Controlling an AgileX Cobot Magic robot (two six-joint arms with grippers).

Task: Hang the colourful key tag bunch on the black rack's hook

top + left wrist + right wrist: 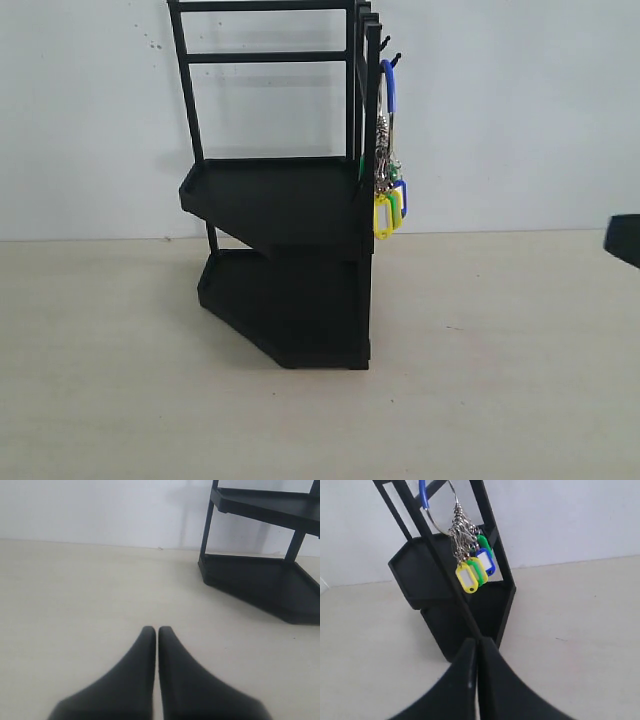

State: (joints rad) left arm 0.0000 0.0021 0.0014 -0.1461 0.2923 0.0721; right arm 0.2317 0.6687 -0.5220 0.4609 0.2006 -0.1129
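- The colourful key tag bunch (388,195) is hanging on the black rack (280,200). Its blue-sleeved loop (391,85) is sitting over a small hook (393,60) at the top of the rack's right-hand upright.
- The rack is standing near the far edge of the tabletop (500,380), about midway along it and close to the white wall.
- Yellow, green and blue tags are showing, dangling beside the upper tray and well clear of the tabletop.
- The right gripper (478,641) is sitting apart from the bunch with its fingertips pressed together and nothing between them. In the right wrist view the bunch (472,567) is hanging beyond the tips and higher than them, not touching, with the rack (420,575) behind it.
- In the exterior view a dark shape (625,240) is poking in over the right edge of the tabletop, well apart from the bunch. Too little of it is showing to say which part it is.
- The left gripper (157,631) is also closed tip to tip and carrying nothing. It is pointing over bare tabletop (75,605), well apart from the rack (260,575).
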